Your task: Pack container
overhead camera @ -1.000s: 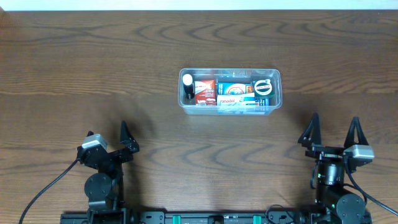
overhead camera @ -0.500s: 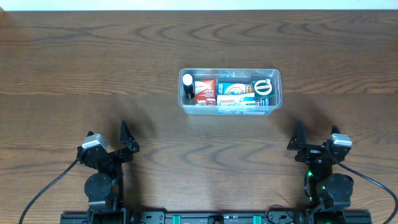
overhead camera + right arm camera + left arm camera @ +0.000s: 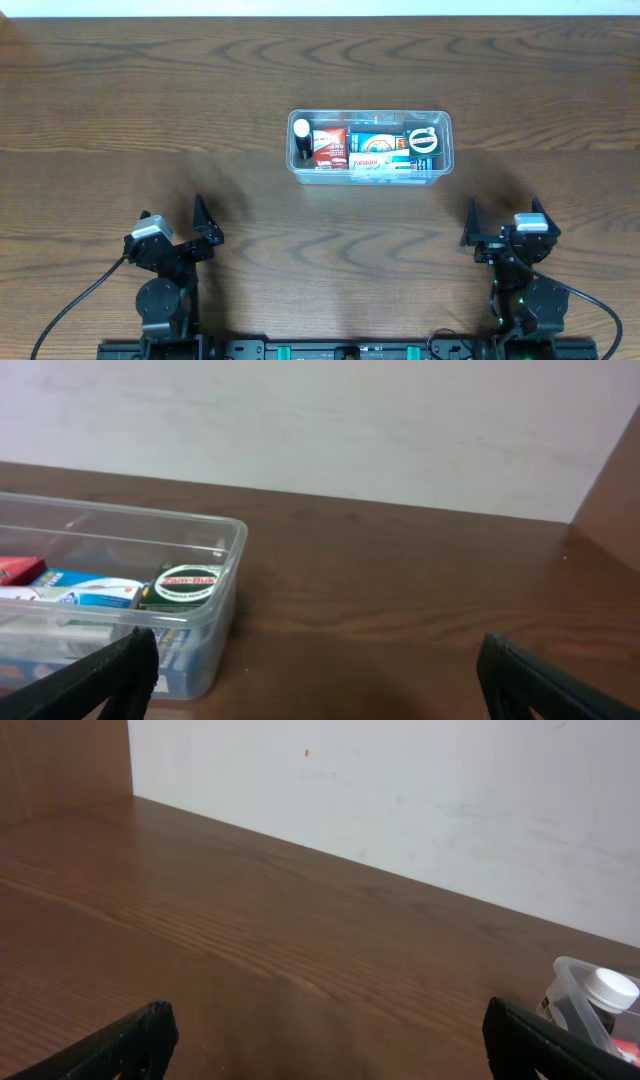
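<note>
Overhead view: container (image 3: 369, 113) sat at middle of table (image 3: 120, 90), packed with boxes (image 3: 365, 143), bottle (image 3: 301, 135), tin (image 3: 423, 140). Left gripper (image 3: 172, 210) and right gripper (image 3: 506, 212) hung near bases, well apart from container, jaws spread, empty. Packing looked done; best to keep arms clear and avoid nudging container.

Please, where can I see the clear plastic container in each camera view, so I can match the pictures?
Overhead: container just right of centre, in the upper half.
Left wrist: only one rounded end of the container, at the lower right edge.
Right wrist: the container at lower left, cut off by the frame.
Shared landmark: the white wall along the far edge of the table.
</note>
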